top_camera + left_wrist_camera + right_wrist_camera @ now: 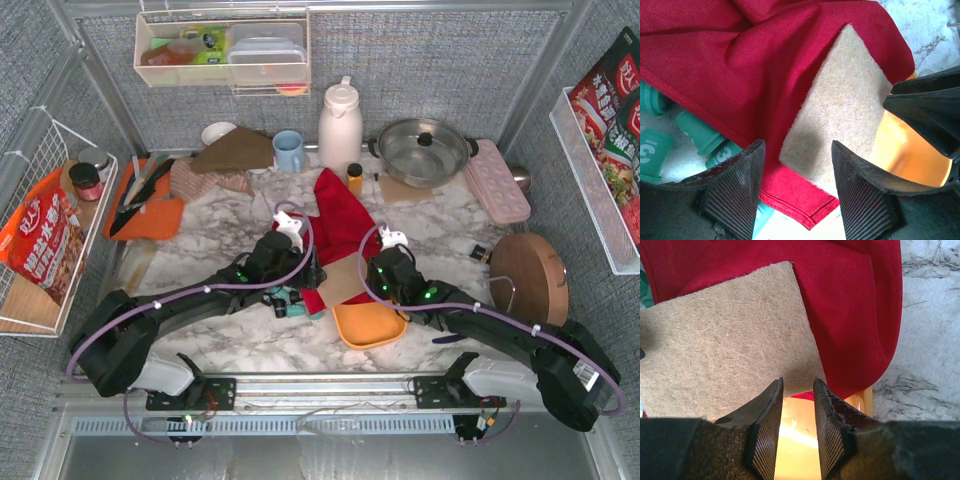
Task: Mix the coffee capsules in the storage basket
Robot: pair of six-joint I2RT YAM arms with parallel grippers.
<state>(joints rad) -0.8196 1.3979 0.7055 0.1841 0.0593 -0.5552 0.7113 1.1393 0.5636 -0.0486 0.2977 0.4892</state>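
The orange storage basket [368, 326] lies at the table's front centre, and the part of its floor that shows is bare. Over its far edge lie a tan fibre mat [725, 335] and a red cloth [740, 60]. A few teal coffee capsules [695, 132] lie on the marble left of the cloth, seen as a cluster [288, 303] from above. My left gripper [797, 150] hangs open over the cloth's corner, holding nothing. My right gripper [797, 385] hovers over the basket's far end, its jaws a narrow gap apart with orange floor [795, 440], a strip of red cloth and the mat's edge showing between them.
Behind stand a steel pot [420, 150], a white thermos [340, 125], a blue mug [288, 150] and a pink egg tray [498, 180]. A round wooden board [528, 275] is at the right. An orange cutting board with knives [145, 205] and a wire rack [45, 240] are at the left.
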